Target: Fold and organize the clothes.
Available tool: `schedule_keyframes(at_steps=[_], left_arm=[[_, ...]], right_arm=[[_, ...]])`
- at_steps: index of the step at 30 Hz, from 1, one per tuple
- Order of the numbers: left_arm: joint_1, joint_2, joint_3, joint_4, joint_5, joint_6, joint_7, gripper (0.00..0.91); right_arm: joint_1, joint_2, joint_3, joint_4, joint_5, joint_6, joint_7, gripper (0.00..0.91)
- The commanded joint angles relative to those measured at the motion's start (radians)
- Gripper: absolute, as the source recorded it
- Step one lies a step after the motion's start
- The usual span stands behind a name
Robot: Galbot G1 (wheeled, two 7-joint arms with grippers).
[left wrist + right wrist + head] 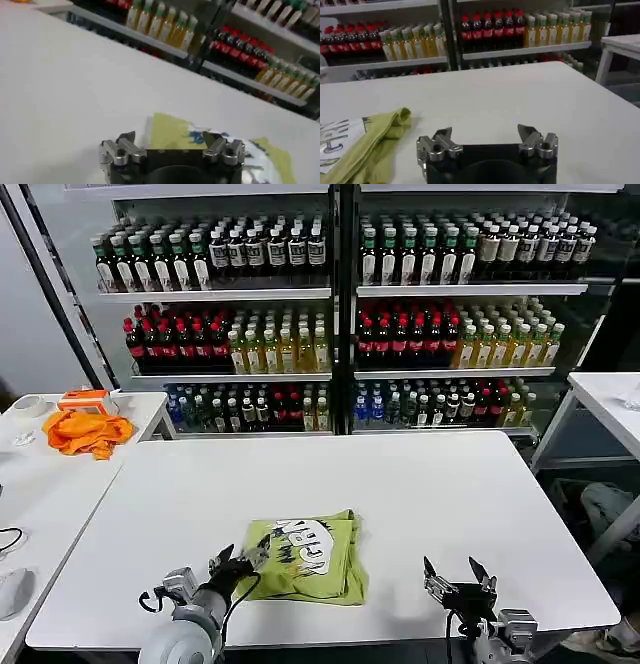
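Head view: one folded T-shirt (303, 557) between two wide-spread pincers, left (240, 562) and right (455, 569).

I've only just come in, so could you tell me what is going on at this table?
The robot is folding a yellow-green T-shirt, which lies folded into a compact bundle near the front edge of the white table, white print facing up. The left hand is open at the shirt's left edge, holding nothing. The right hand hovers open over bare table to the shirt's right.
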Motion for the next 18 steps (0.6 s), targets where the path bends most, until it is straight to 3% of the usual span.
schedule_keyframes(at_steps=[1,6,7,8,10,11,18], left_arm=[[0.007,-0.031,-0.01,0.054,-0.064,0.025,0.042,0.907],[-0.011,-0.044,-0.007,0.072,-0.12,0.03,0.056,0.907],[-0.015,-0.047,-0.008,0.08,-0.135,0.029,0.058,0.867],[-0.019,-0.05,-0.012,0.087,-0.16,0.028,0.064,0.584],[-0.027,-0.057,-0.024,0.089,-0.22,0.029,0.07,0.262],[-0.028,-0.06,-0.028,0.088,-0.249,0.029,0.074,0.03],[-0.018,-0.076,-0.062,0.082,-0.387,0.03,0.101,0.02]], right_arm=[[-0.005,-0.001,0.005,0.004,0.001,0.0,0.0,0.907],[-0.01,0.001,0.01,0.006,0.002,0.001,0.0,0.907],[-0.01,0.003,0.009,0.006,0.002,0.001,0.0,0.907],[-0.01,0.005,0.008,0.006,0.002,0.001,0.0,0.907],[-0.01,0.008,0.007,0.007,0.001,0.001,0.0,0.907],[-0.012,0.01,0.006,0.007,0.0,0.001,0.0,0.907],[-0.019,0.017,0.012,0.013,0.001,0.001,0.001,0.907]])
